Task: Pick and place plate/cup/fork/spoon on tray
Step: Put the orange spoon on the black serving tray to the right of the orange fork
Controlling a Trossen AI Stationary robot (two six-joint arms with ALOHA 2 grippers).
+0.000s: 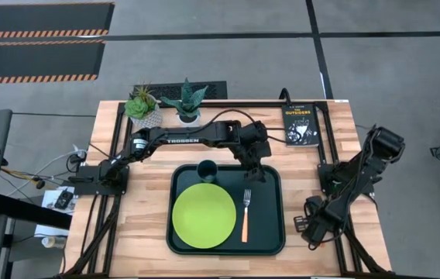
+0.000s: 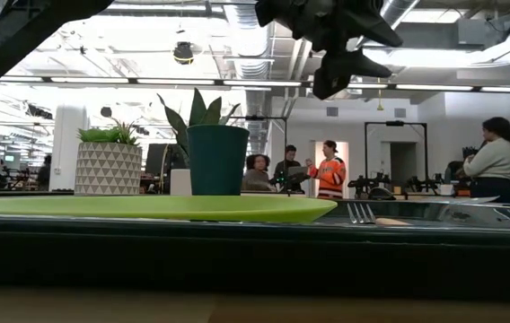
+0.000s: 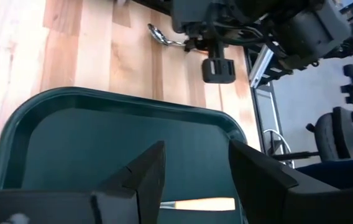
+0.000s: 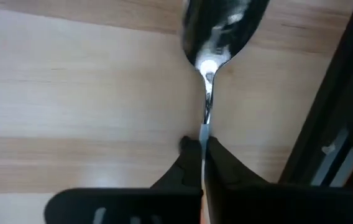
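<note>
Three of the four pieces already lie on the tray (image 1: 270, 232), which sits at the middle of the table (image 1: 127, 225) so both arms can reach it. Largest on it is the plate (image 1: 203, 215), flat on the tray's left half, leaving a bare strip to its right for the cutlery. The cup (image 1: 207, 169) stands upright at the tray's far edge, just behind the plate. The fork (image 1: 245, 213) lies in that strip beside the plate, tines toward the far edge.

Over the tray's far right corner hangs the left gripper (image 1: 252, 169), its fingers partly open with nothing between them, probably just free of a delivery.

Off the tray's right side, low over the bare wood, the right gripper (image 4: 202, 163) is pinched tight on the thin neck of the spoon (image 4: 217, 28), bowl pointing ahead. Gripping the neck keeps the bowl clear of the fingers, and I judge the carry to the tray comes next.
</note>
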